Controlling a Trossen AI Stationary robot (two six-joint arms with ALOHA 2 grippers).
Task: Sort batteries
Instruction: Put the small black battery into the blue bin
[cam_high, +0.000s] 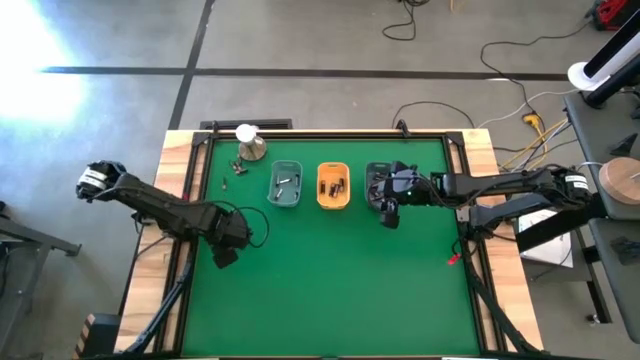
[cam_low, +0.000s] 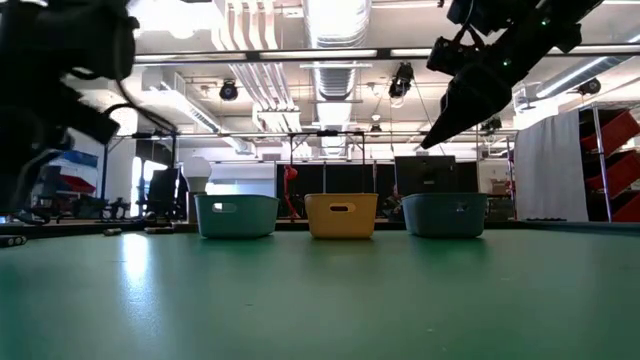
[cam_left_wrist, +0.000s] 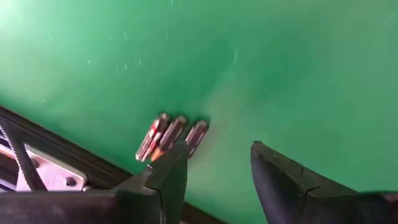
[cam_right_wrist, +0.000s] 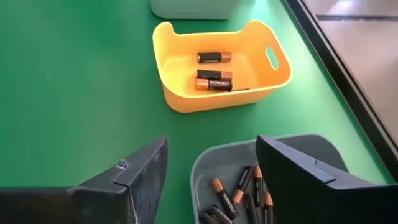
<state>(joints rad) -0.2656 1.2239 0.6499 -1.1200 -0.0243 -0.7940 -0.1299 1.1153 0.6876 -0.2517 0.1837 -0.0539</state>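
A: so what's in the bins?

B: yellow tray (cam_right_wrist: 186, 93) in the middle has a few batteries (cam_right_wrist: 213, 81). The grey tray (cam_right_wrist: 214, 165) next to it holds a bunch more, and the right gripper (cam_right_wrist: 211, 180) hangs over it, fingers spread, empty. The other grey bin (cam_high: 285, 185) has some too.

A: left side?

B: left gripper (cam_left_wrist: 217, 171) is open over the mat, near three loose cells (cam_left_wrist: 171, 135) by the table edge.

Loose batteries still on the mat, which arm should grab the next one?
Probably left. The left gripper is open over the mat with three loose batteries just past its fingers. The right gripper hangs open above the grey tray, nothing held, beside the yellow tray.
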